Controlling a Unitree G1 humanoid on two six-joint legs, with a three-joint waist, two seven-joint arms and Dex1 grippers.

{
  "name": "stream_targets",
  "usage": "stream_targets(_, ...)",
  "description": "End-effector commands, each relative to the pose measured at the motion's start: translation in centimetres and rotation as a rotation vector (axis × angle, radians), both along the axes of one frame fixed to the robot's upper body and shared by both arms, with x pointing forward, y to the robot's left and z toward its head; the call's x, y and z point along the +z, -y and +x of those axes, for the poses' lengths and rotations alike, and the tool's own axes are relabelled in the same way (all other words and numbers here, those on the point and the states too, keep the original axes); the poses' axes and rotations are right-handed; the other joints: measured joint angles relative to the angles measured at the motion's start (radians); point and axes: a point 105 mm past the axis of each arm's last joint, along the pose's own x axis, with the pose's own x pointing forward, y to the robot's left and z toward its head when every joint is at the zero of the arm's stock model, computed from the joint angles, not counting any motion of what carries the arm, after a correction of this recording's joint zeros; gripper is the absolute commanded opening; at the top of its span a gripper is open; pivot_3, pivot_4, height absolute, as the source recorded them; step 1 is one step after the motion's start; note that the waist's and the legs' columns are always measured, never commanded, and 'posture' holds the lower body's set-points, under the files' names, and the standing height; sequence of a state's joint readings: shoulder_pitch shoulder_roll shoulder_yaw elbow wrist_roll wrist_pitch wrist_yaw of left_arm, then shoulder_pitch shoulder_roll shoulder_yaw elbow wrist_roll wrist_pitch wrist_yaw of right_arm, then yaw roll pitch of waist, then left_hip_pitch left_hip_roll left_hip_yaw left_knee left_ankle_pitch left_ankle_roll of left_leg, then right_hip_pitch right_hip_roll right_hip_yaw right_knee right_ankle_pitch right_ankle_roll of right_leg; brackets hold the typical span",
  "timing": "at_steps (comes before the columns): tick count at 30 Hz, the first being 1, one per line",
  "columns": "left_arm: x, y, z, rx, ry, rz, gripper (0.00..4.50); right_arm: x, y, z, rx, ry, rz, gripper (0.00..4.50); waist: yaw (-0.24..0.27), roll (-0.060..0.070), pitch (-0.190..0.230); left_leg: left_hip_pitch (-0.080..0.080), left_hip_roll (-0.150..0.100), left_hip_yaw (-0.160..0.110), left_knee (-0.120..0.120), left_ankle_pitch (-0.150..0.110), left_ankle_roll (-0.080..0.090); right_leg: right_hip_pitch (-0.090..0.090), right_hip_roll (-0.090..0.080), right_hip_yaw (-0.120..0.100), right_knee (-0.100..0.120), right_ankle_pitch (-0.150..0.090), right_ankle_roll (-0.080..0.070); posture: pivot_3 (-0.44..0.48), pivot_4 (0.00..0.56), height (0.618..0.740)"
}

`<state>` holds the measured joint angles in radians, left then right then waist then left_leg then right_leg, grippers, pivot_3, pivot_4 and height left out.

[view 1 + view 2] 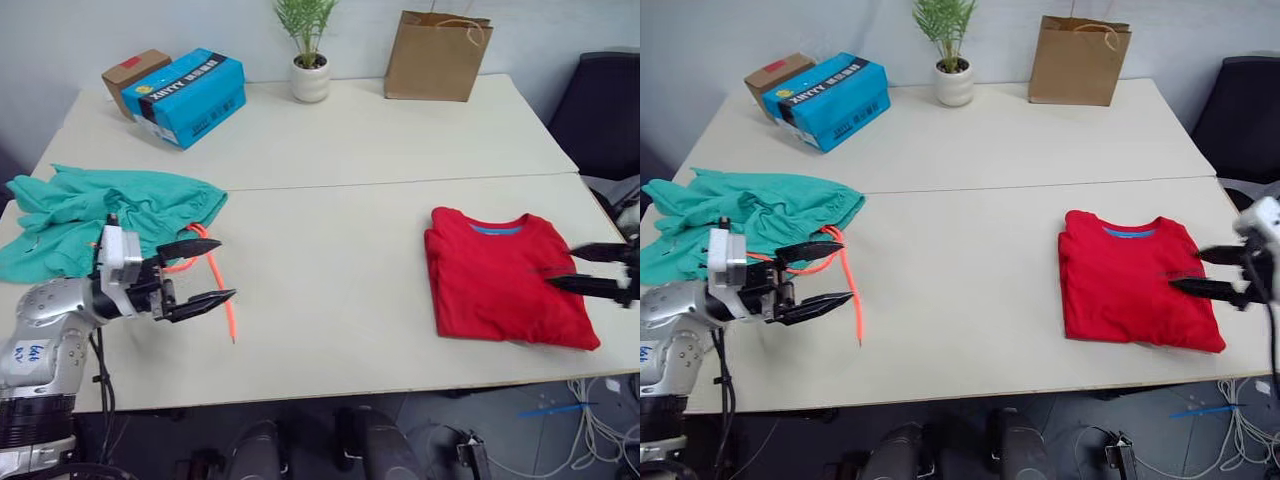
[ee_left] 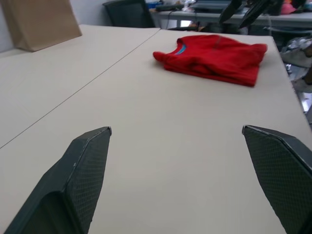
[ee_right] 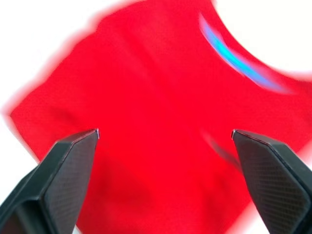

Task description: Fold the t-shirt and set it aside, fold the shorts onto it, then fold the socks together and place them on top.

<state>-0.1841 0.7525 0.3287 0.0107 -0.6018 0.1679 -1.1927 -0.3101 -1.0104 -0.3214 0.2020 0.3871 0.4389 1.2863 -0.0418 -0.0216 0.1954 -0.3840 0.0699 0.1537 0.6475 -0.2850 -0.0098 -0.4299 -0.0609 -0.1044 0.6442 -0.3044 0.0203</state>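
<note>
While the folded t-shirt [image 1: 503,276] lies flat on the right side of the table [image 1: 330,240], toward the near edge, its blue neck band faces the far side. The right gripper [image 1: 591,268] hangs at the shirt's right edge with its two black fingers spread apart and nothing between them; the lower finger reaches over the red cloth, though whether it touches the fabric cannot be told. In the right wrist view the t-shirt sits between and beyond the parted fingers [image 3: 58,170]. On the left side of the table the shorts [image 1: 95,215] lie in a loose, rumpled heap (not folded), and their orange drawstring [image 1: 222,290] trails out from the heap toward the near edge. The left gripper [image 1: 205,270] is held just to the near right of the shorts, beside the drawstring, its fingers also wide apart and gripping nothing. At the far side of the table stand a blue box [image 1: 190,95] with a brown cardboard box [image 1: 130,72] just behind it on the left, a small potted plant [image 1: 309,60] near the middle, and a brown paper bag [image 1: 437,55] to the right of the plant. A dark chair [image 1: 605,110] stands past the table's right end.
</note>
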Motion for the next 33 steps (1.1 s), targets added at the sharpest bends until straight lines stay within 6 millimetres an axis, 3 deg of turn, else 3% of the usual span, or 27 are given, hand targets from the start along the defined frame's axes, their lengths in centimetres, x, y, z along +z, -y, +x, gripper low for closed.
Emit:
stream_targets(1,0.2,-2.3,-0.4,0.135,0.032,-0.002,4.5,0.7,-4.6,-0.3,0.119,0.258,0.098,4.47,0.004,0.0,0.0,0.0,0.0,0.0,-0.001,0.0,0.0,0.0,0.0,0.0,0.0,0.0,0.0,0.0,0.15,0.74)
stream_targets(5,-1.2,-5.2,-2.3,0.354,0.003,-0.018,4.5,-2.9,-10.7,-2.0,0.35,0.339,0.108,4.47,0.013,0.0,0.0,-0.002,0.0,-0.001,-0.002,0.0,-0.001,-0.003,0.0,0.0,0.0,0.0,0.0,0.0,0.15,0.74)
stream_targets(9,-2.7,-8.6,-5.6,0.601,-0.047,-0.028,4.5,-3.9,-15.0,-2.7,0.46,0.446,0.174,4.47,0.005,-0.002,0.0,-0.002,0.0,0.0,0.0,-0.001,0.001,-0.001,-0.002,0.0,-0.001,-0.001,0.001,0.0,0.15,0.74)
stream_targets(14,-3.8,-13.0,-10.7,0.955,-0.063,-0.075,4.5,-4.2,-16.9,-2.3,0.445,0.549,0.194,4.47,0.011,-0.004,-0.001,0.0,-0.001,-0.001,0.001,-0.004,0.007,0.001,-0.003,0.0,0.0,0.0,-0.001,0.0,0.15,0.74)
stream_targets(20,-4.8,-14.5,-15.3,1.119,-0.102,-0.119,4.5,-5.2,-16.6,-1.8,0.36,0.504,0.211,4.47,0.017,-0.009,-0.004,0.0,-0.001,-0.004,0.001,-0.005,0.006,0.001,-0.003,-0.001,-0.001,-0.002,-0.005,0.0,0.15,0.74)
stream_targets(22,-4.8,-14.5,-15.4,1.12,-0.111,-0.115,4.5,-5.1,-16.8,-1.7,0.362,0.501,0.224,4.47,0.017,-0.008,-0.004,0.0,-0.001,-0.004,0.001,-0.005,0.006,0.002,-0.003,-0.002,-0.001,-0.002,-0.005,0.0,0.15,0.74)
stream_targets(26,-4.3,-14.6,-14.5,1.097,-0.099,-0.086,4.5,-4.6,-16.9,-1.5,0.349,0.512,0.228,4.47,0.01,-0.002,-0.001,-0.003,-0.013,-0.052,0.001,0.004,0.007,0.026,-0.022,-0.053,-0.009,-0.008,-0.002,0.0,0.15,0.74)
stream_targets(33,-2.6,-14.2,-9.2,0.922,-0.1,0.095,4.5,-2.6,-15.3,-3.5,0.292,0.566,0.267,4.47,0.068,0.0,0.0,-0.008,-0.008,-0.048,0.001,0.003,0.002,0.02,-0.017,-0.052,-0.007,-0.009,-0.008,0.0,0.15,0.74)
